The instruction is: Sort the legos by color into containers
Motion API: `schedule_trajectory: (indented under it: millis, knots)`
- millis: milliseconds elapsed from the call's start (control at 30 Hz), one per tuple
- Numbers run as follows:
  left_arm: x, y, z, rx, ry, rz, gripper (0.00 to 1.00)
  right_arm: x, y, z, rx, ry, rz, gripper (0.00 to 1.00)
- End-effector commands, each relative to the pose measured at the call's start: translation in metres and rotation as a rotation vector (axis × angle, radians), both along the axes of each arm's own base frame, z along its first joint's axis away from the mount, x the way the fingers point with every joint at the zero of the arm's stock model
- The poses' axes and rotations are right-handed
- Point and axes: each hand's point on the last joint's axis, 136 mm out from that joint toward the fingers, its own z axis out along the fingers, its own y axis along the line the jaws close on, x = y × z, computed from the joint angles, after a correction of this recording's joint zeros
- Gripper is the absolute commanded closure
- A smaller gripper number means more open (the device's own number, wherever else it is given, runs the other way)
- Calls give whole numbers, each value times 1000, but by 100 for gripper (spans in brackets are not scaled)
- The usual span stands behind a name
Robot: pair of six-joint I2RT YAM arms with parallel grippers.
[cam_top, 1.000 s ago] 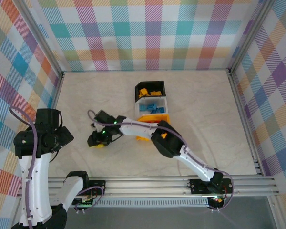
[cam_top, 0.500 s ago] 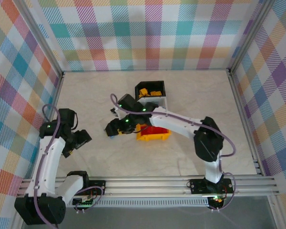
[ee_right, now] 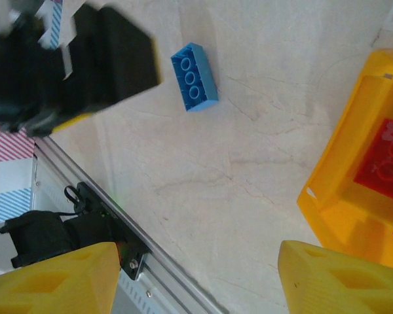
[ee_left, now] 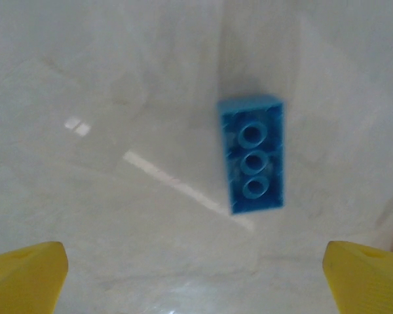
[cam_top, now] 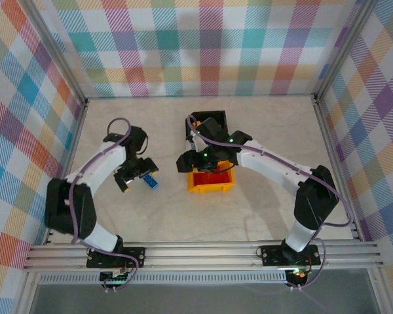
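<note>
- legos: one blue lego [ee_left: 252, 155] lies flat on the table [cam_top: 262, 131], left of its middle and about halfway between the near and far edges, with three rings in a row on its upper face.
- left gripper [cam_top: 141, 171] hovers just left of that brick, claw wide, its yellow fingertips [ee_left: 26, 275] well apart and holding nothing.
- yellow bin [cam_top: 209, 190] sits near the table's middle with red legos [cam_top: 211, 177] inside.
- right gripper [cam_top: 188, 161] hangs at the yellow bin's left far corner, claw wide and empty.
- black bin [cam_top: 219, 115] stands farthest, toward the far edge, partly covered by the right arm.
</note>
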Motion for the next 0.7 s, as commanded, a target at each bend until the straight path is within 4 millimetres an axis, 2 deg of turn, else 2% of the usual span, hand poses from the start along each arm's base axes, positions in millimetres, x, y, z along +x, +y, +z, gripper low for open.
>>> schedule_trajectory:
  millis: [0, 300, 400, 533, 667]
  knots:
    - [9, 4, -4, 61, 20, 87, 0, -4, -15, 10, 3, -37, -10, 35]
    - [23, -14, -47, 35, 97, 175, 1, -7, -38, 8, 6, -45, -49, 35]
    - [30, -19, -55, 36, 103, 172, 4, -7, -42, 7, 10, -40, -55, 35]
    - [39, -29, -67, 20, 107, 167, 9, -9, -45, 6, 15, -33, -54, 35]
    - [42, -31, -77, 21, 122, 166, 20, -11, -48, 4, 6, -27, -52, 36]
